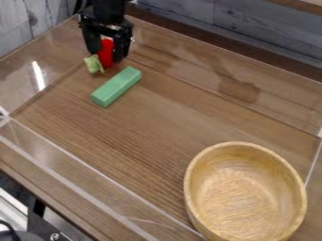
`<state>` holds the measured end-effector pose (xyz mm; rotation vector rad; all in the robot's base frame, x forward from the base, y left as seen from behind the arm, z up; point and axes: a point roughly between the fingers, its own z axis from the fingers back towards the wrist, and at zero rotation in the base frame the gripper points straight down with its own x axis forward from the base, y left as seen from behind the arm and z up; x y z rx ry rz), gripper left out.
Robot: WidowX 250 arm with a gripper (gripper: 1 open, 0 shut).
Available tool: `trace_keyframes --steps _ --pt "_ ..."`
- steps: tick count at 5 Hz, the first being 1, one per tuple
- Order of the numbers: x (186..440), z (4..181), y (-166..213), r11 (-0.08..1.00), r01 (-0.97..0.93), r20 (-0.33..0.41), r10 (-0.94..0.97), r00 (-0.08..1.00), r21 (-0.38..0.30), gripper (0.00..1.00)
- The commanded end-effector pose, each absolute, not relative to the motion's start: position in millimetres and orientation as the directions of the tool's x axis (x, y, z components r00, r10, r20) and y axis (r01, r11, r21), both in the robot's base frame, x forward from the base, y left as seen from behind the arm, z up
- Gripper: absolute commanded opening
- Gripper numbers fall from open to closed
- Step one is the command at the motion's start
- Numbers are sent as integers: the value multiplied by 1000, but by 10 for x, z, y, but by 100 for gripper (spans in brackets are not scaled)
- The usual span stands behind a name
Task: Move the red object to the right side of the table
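The red object [107, 53] lies at the far left of the table [189, 113], its small yellow-green leafy end [93, 64] poking out toward the left. My black gripper [107, 52] points straight down over it and stands open, one finger on each side of the red fruit. The fingers hide much of the fruit, and I cannot tell whether they touch it.
A green rectangular block [115, 87] lies just in front of the gripper. A large wooden bowl [246, 193] sits at the near right corner. Low clear acrylic walls [56, 155] edge the tabletop.
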<state>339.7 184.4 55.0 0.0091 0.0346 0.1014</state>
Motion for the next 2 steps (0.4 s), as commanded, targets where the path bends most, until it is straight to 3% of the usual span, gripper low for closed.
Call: trace_keyframes --steps 1,2 --pt "3468 753 1941 992 -125 27 124 992 30 100" --pt "3489 724 1959 990 -134 25 134 991 31 100"
